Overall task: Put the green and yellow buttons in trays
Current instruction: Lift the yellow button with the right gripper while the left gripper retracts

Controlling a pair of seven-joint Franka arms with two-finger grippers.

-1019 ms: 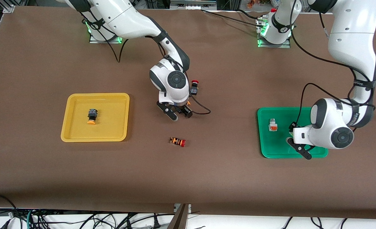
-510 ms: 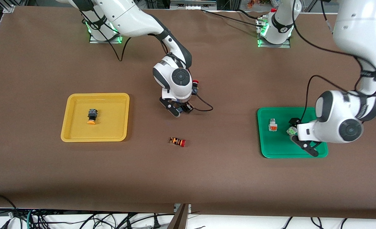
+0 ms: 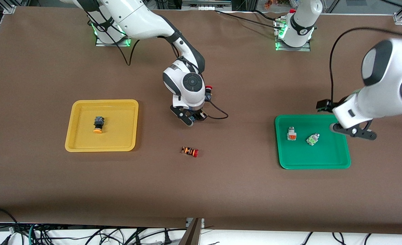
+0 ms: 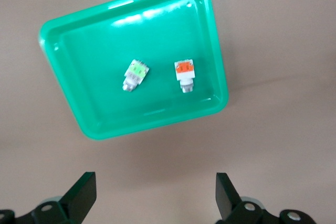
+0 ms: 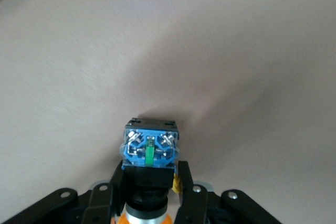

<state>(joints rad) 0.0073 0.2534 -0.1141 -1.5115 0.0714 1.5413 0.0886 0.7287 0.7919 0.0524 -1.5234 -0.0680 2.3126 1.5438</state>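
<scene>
Brown table [image 3: 51, 183] fills the front view, robot bases along the top edge.

Yellow tray [image 3: 72, 143] sits mid-left of the frame, toward the right arm's end. One yellow-capped button [image 3: 98, 124] lies in it, long axis running up-down in the frame, cap toward the camera, dark body away.

Green tray [image 3: 315, 164] sits mid-right, toward the left arm's end. Two whitish buttons lie in it, close but apart:
- orange-block button [image 3: 291, 133], long axis roughly up-down in the frame.
- green-block button [image 3: 312, 139], long axis tilted diagonally, narrow end toward the frame's upper right.

Left gripper [image 3: 353, 131] is up in the air over the tray's edge at the left arm's end, fingers [image 4: 84, 195] spread wide, nothing between them.

Right gripper [image 3: 191, 118] is at frame centre, low over the table, clamped on a second yellow-capped button [image 5: 150, 150]. In the right wrist view its blue terminal end points away from the gripper and the orange cap sits back between the fingers [image 5: 185, 182], so the long axis lies along them.

Red-capped black button [image 3: 207, 92] is partly hidden by the right wrist, farther from the camera than the gripper. Red-capped striped button [image 3: 190, 151] lies on its side nearer the camera, long axis across the frame, cap toward the green tray.
</scene>
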